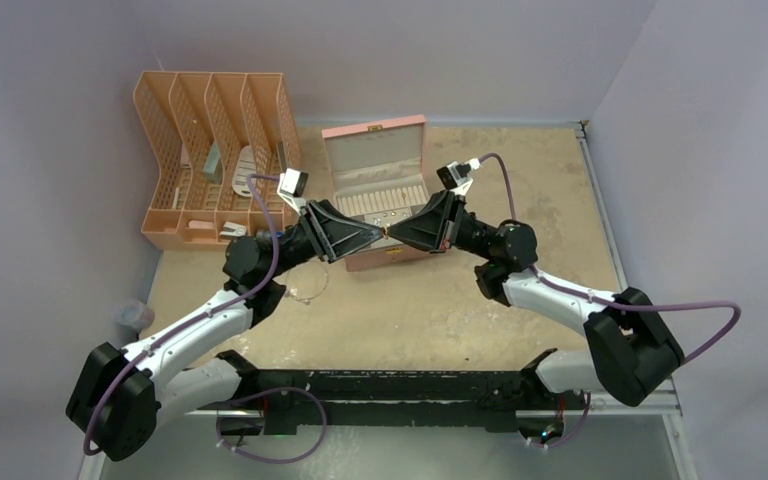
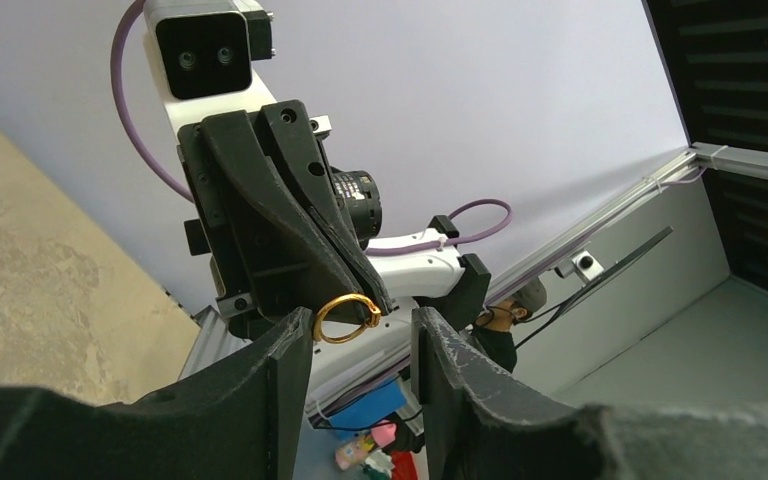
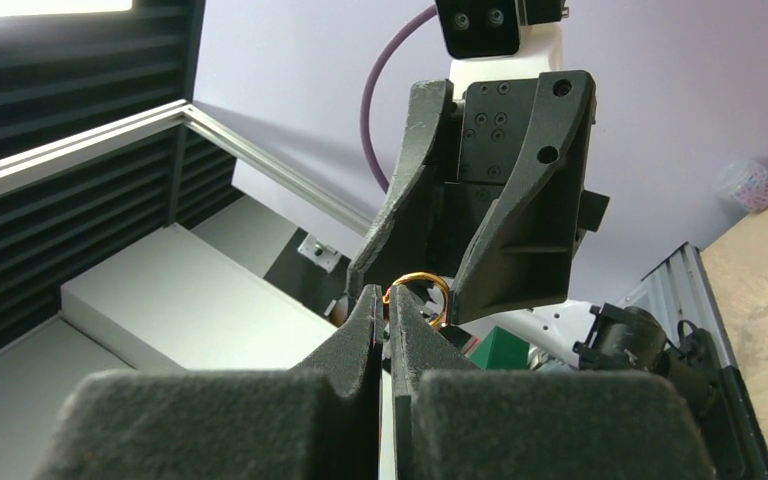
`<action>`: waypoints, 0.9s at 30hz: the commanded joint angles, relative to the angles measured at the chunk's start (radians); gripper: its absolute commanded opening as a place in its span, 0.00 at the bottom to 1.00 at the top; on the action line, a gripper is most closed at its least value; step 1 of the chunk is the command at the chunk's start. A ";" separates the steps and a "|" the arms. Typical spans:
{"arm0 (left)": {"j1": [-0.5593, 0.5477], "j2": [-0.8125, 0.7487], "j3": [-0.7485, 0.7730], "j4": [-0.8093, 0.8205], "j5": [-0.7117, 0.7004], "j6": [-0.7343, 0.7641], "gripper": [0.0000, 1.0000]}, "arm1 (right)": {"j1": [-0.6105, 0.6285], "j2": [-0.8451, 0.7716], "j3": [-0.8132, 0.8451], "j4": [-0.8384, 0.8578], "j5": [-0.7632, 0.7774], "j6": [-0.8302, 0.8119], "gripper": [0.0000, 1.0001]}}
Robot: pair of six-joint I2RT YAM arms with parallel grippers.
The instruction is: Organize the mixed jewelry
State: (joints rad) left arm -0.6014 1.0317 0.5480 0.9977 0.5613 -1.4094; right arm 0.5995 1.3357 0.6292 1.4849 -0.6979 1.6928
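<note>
**Gold ring pinched at the meeting point of both grippers**

Peach-coloured plastic forms the slotted file organiser (image 1: 215, 160), which stands at the far left of the table (image 1: 540, 200), against the back wall. A small clear container (image 1: 135, 316) sits at the left table edge, nearer the arm bases; its contents are too blurred to identify.

The silver loop (image 1: 315, 288) lies flat on the table, just right of the left arm's elbow and in front of the pink jewelry box (image 1: 375, 150). It is apart from both grippers. Its charms cannot be resolved in the overhead view.

The left gripper (image 2: 362, 325) reaches rightward, raised above the front edge of the box. Its two fingers stand spread, with a clear gap between them. The gold ring (image 2: 348, 318) sits in that gap. In the left wrist view the ring overlaps the tip of the left-hand finger; whether it touches cannot be confirmed. The other finger is clear of the ring.

The right gripper (image 3: 385, 305) reaches leftward and meets the left gripper tip to tip. Its fingers are pressed together on the ring, which projects from their tips as an upright hoop. The right wrist view shows the hoop between the spread fingers of the opposing gripper.

The jewelry box stands open behind the two grippers at the table centre, lid upright, with rows of ring slots visible inside. Bare tabletop extends to the right of the box as far as the metal rail.
</note>
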 commanded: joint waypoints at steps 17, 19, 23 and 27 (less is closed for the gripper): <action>0.005 0.030 0.057 0.155 0.067 -0.004 0.22 | -0.001 0.070 -0.054 0.239 0.024 0.133 0.00; 0.005 0.032 0.057 0.159 0.065 -0.005 0.19 | -0.001 0.077 -0.056 0.255 0.025 0.140 0.00; 0.005 0.029 0.053 0.158 0.057 -0.002 0.11 | -0.001 0.069 -0.057 0.234 0.027 0.128 0.00; 0.005 0.025 0.045 0.159 0.049 0.004 0.00 | -0.001 0.062 -0.059 0.209 0.027 0.110 0.00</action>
State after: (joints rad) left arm -0.5896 1.0824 0.5480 1.0107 0.6067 -1.3983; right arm 0.6006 1.3998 0.5835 1.6268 -0.6640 1.8336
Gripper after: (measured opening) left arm 0.043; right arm 0.008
